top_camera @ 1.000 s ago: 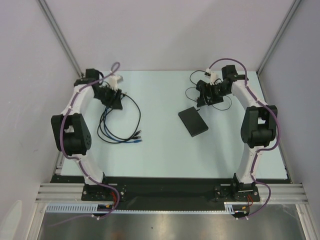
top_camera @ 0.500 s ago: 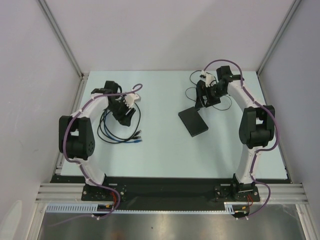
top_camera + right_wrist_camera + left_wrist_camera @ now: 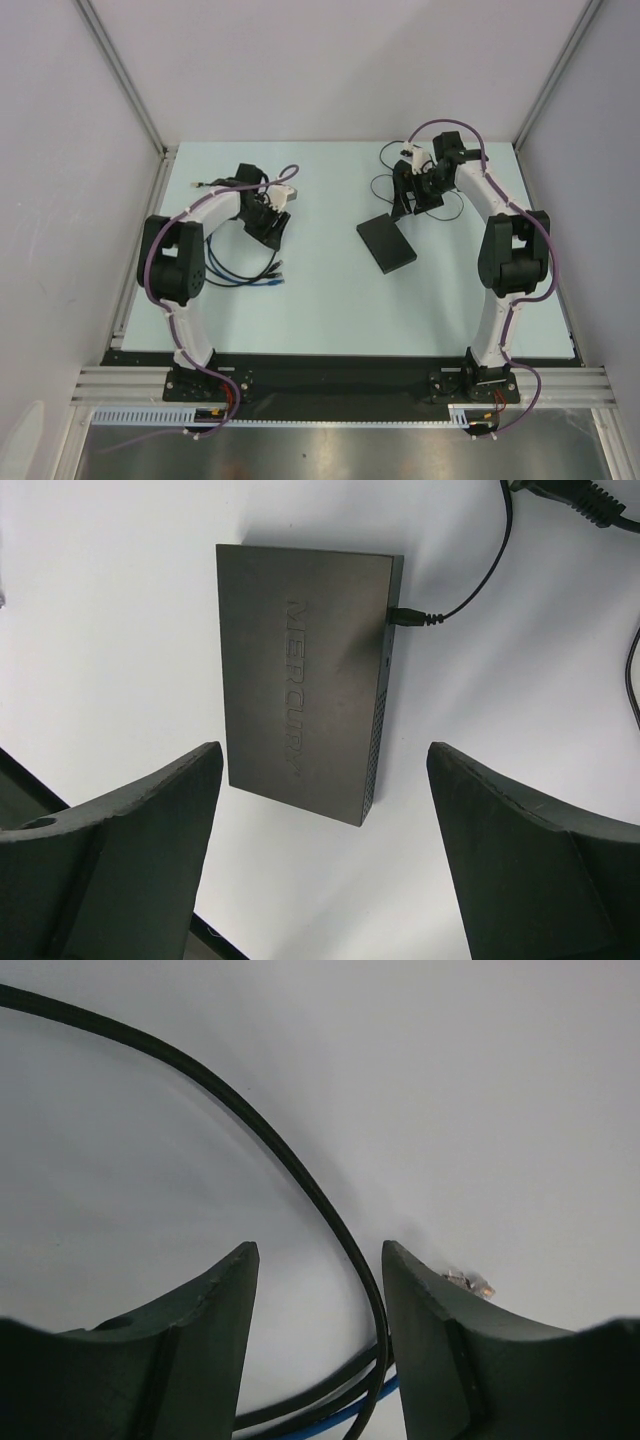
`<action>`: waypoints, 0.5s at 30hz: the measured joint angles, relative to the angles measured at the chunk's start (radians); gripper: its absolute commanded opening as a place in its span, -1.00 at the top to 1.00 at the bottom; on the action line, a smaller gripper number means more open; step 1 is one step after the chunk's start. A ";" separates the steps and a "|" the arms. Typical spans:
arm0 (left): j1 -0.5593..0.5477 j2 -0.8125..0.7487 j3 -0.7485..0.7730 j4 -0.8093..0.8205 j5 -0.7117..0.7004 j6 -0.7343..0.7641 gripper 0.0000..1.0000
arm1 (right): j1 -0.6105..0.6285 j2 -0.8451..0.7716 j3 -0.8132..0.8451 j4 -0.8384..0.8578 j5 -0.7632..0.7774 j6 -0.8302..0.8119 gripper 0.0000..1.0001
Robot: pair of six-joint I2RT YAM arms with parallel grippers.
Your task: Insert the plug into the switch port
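Matte-black thin rectangular switch [image 3: 300,680]

Top view high overhead, wrist views close, downward — right shares the switch [image 3: 386,243]

the pale table [image 3: 330,300] is carrying the black switch [image 3: 386,243] right of centre, while a bundle of black and blue cables [image 3: 268,283] is lying at left.

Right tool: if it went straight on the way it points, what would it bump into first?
Probably the switch, lying flat straight ahead of the right tool's open fingers; how far off is unclear.
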 measured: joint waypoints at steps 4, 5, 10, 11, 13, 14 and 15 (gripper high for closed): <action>-0.036 0.000 -0.024 0.045 -0.069 -0.051 0.00 | -0.003 0.000 0.000 0.000 0.005 0.000 -0.77; -0.046 0.001 -0.027 0.053 -0.083 -0.062 0.09 | -0.005 0.000 0.000 0.000 0.006 0.000 -0.77; -0.074 0.034 -0.031 0.087 -0.145 -0.127 0.42 | -0.016 0.000 0.000 0.002 0.007 0.001 -0.76; -0.075 0.048 -0.030 0.089 -0.153 -0.139 0.57 | -0.019 0.000 0.000 0.002 0.007 0.001 -0.77; -0.075 0.056 -0.008 0.082 -0.158 -0.171 0.76 | -0.024 0.000 0.000 0.004 0.008 0.001 -0.76; -0.074 0.065 0.008 0.077 -0.157 -0.183 0.91 | -0.026 0.000 -0.001 0.006 0.010 0.001 -0.76; -0.073 0.075 0.025 0.071 -0.153 -0.199 0.97 | -0.026 0.000 -0.002 0.006 0.011 0.001 -0.76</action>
